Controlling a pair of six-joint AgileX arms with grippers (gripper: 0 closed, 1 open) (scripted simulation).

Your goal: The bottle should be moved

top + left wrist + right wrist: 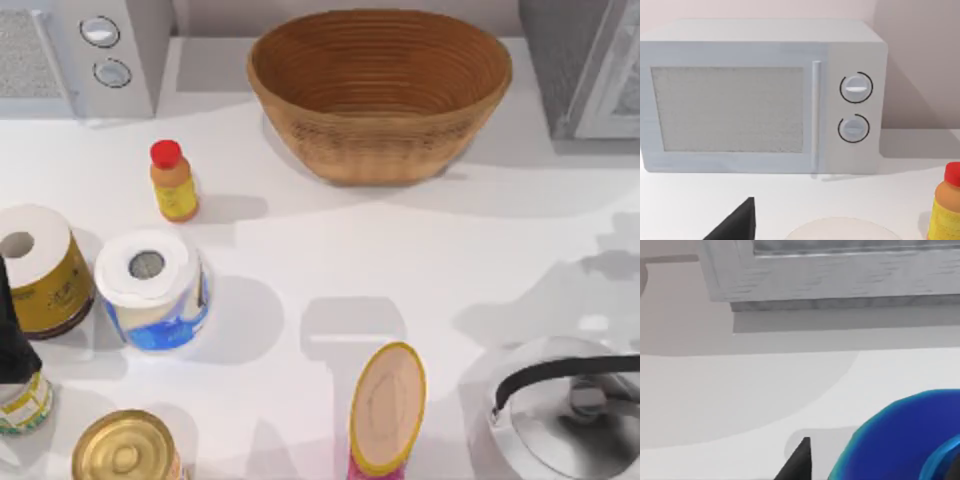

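The bottle point(900, 440) appears in the right wrist view as a blue body with a cyan rim, very close to the camera and above the white table. My right gripper point(875, 467) is shut on the bottle, with one black fingertip point(799, 460) showing beside it. A grey appliance stands behind. In the left wrist view my left gripper point(800, 234) is open and holds nothing. Its one visible black fingertip point(740, 222) points toward the microwave point(760, 95).
A wicker basket point(380, 95) stands at the back centre and the microwave point(90, 55) at the back left. On the left are an orange-yellow red-capped bottle point(173, 182), a paper roll point(152, 290) and a can point(125, 448). A kettle point(570, 410) sits front right.
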